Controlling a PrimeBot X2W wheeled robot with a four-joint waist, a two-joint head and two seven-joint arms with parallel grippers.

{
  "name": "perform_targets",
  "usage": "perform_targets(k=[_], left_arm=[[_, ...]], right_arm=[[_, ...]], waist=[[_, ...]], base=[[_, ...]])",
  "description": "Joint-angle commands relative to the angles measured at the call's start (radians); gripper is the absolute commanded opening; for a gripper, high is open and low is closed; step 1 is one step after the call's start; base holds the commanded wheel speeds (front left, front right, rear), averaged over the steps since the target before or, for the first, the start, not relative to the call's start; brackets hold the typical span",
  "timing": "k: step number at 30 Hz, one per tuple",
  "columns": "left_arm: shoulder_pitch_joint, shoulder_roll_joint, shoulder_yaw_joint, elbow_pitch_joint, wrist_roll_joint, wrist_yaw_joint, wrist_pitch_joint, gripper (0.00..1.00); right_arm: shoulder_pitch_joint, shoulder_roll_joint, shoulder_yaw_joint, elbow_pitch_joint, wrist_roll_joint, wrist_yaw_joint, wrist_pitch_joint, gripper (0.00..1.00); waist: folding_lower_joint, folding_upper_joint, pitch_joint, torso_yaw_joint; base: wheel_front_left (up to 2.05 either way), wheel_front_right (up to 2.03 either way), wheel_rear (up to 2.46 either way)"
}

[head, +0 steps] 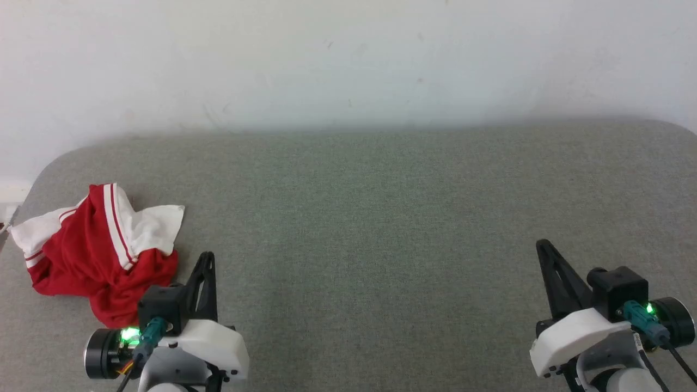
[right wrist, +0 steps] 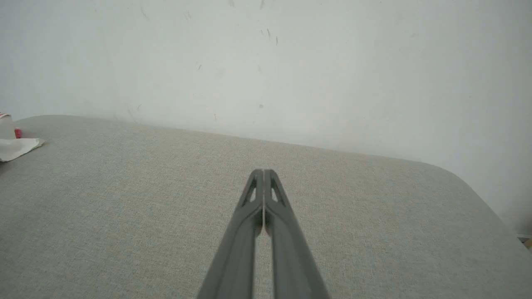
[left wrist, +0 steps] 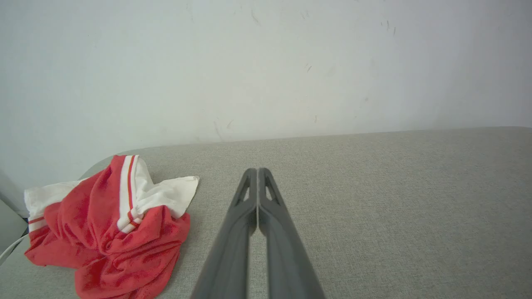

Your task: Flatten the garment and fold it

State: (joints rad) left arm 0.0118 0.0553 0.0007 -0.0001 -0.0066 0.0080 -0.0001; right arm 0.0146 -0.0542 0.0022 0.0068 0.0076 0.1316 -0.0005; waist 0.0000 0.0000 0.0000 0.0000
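Step zero, nothing spread out yet

Crumpled red jersey T-shirt with white sleeves [head: 103, 250] sits far left on the grey fabric-covered table [head: 381, 218], just beside the left gripper [head: 207, 261] and well apart from the right gripper [head: 544, 256]. Both are pinched closed on nothing. Next move, I'd guess: open up, grab an edge, drag it to the middle. Left wrist view gets the striped trim [left wrist: 126, 187]; right wrist view catches a white corner [right wrist: 18, 147].

A bench [head: 381, 207] covered in grey-green woven fabric, with rounded far corners, stands against a plain white wall [head: 348, 60] bearing faint scuff marks, under soft, seemingly even light.
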Motion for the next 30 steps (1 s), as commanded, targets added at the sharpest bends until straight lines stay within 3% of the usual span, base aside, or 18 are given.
perform_targets(k=[1,30], left_arm=[[0.0,0.0,0.0,0.0,0.0,0.0,0.0,1.0],[-0.004,-0.001,-0.012,-0.008,-0.016,0.049,-0.052,1.0]], right_arm=[[0.0,0.0,0.0,0.0,0.0,0.0,0.0,1.0],[0.006,0.0,-0.039,-0.021,0.061,0.0,-0.052,1.0]], waist=[[0.0,0.0,0.0,0.0],[0.0,0.0,0.01,0.025]], base=[[0.0,0.0,0.0],[0.0,0.0,0.0]])
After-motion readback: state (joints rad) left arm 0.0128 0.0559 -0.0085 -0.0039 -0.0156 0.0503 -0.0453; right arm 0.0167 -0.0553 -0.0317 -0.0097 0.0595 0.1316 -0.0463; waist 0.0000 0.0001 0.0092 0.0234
